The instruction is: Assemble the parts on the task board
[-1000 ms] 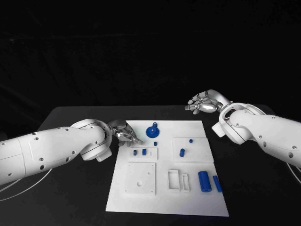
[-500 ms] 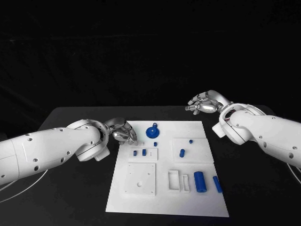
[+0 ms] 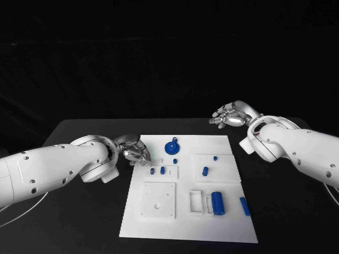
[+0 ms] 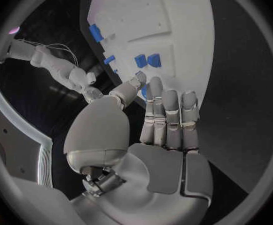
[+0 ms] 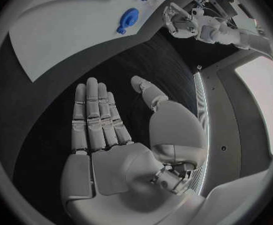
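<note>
Hovering empty with fingers apart, left hand (image 3: 133, 153) hides the task board's (image 3: 186, 227) corner; right hand (image 3: 229, 117) hovers empty and open beyond the board.

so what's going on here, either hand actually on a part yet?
Not that the frames show. The left hand sits at the task board's left edge, fingers extended toward the small blue parts there, holding nothing in its wrist view. The right hand hovers open over the black table beyond the board's far right corner. The round blue part, the larger blue cylinder and the slim one beside it lie loose on the board.
</note>
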`<state>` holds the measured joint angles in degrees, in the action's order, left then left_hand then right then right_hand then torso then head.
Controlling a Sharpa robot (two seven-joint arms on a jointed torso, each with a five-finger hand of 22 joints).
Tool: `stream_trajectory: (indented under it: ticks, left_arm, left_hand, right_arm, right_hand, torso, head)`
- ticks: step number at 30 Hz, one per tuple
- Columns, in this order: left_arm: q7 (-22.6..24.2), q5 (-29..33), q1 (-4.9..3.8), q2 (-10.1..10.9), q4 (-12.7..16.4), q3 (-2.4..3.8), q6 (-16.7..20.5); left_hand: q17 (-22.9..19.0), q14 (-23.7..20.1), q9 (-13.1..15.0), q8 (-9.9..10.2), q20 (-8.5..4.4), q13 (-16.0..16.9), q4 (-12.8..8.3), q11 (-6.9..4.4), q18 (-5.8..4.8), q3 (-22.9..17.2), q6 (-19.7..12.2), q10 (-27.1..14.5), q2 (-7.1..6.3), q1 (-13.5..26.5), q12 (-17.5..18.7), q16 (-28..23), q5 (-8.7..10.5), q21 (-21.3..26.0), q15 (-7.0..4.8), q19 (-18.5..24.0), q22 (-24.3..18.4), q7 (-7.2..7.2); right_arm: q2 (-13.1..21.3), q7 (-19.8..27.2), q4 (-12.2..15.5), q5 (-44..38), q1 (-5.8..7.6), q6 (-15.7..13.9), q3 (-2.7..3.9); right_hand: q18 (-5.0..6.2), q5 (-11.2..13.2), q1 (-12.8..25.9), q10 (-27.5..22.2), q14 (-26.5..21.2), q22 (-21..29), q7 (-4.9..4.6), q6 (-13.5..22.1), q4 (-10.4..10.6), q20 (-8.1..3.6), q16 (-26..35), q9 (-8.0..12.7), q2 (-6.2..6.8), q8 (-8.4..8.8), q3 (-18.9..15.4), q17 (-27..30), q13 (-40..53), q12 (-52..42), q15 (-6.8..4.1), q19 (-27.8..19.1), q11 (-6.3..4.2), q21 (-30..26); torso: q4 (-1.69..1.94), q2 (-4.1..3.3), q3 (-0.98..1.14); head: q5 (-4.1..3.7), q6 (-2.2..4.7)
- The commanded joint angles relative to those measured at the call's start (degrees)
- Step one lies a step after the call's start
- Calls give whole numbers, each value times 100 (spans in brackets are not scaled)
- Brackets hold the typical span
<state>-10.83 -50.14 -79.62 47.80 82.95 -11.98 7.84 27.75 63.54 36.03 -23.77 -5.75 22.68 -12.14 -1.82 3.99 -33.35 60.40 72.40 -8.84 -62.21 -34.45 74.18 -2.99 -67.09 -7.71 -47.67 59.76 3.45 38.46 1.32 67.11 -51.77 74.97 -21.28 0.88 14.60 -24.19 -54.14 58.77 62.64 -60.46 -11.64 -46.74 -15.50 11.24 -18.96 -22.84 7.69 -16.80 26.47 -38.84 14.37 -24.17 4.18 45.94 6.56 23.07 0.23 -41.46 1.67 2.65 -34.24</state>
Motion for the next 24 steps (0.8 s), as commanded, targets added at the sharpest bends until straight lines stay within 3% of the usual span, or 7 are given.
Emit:
stream_trajectory:
  ticks: [1, 6, 24]
  left_arm:
    - [-87, -89, 9, 22, 35, -5, -443]
    - [-165, -94, 50, 79, 95, -13, -568]
    - [-236, -107, 82, 71, 117, -17, -476]
  left_hand:
    - [14, 63, -13, -33, -638, -13, -21, -5, 53, -10, 70, 70, 83, -2, -31, 36, 13, -33, -4, -58, 9, -8]
    - [29, 126, -80, 31, -667, -73, -48, -36, 57, -42, 184, 193, 187, 24, 48, 49, 11, -61, -39, -110, 16, -35]
    - [49, 182, -133, 98, -703, -141, 87, -57, 59, 60, 302, 331, 152, 288, 159, 50, 19, -78, -61, -166, 12, -53]
  right_arm:
    - [5, 59, 8, 7, -3, 43, 2]
    - [11, 58, 10, 7, -4, 39, 2]
    - [4, 59, 3, 7, -10, 39, 2]
  right_hand:
    - [40, -23, 50, -27, -9, -5, -5, 34, -8, 4, 29, 7, -22, -26, -20, -8, -10, -36, 6, -42, -4, -31]
    - [40, -24, 51, -27, -9, -6, -5, 33, -8, 4, 29, 7, -23, -27, -21, -9, -11, -37, 6, -42, -4, -31]
    - [40, -28, 52, -29, -9, -7, -5, 34, -9, 5, 33, 8, -24, -28, -21, -13, -15, -39, 6, -43, -4, -31]
  torso:
    - [0, 3, 6]
    - [3, 3, 9]
    - [-2, 2, 9]
  head:
    - [3, -8]
    - [12, -7]
    - [36, -21]
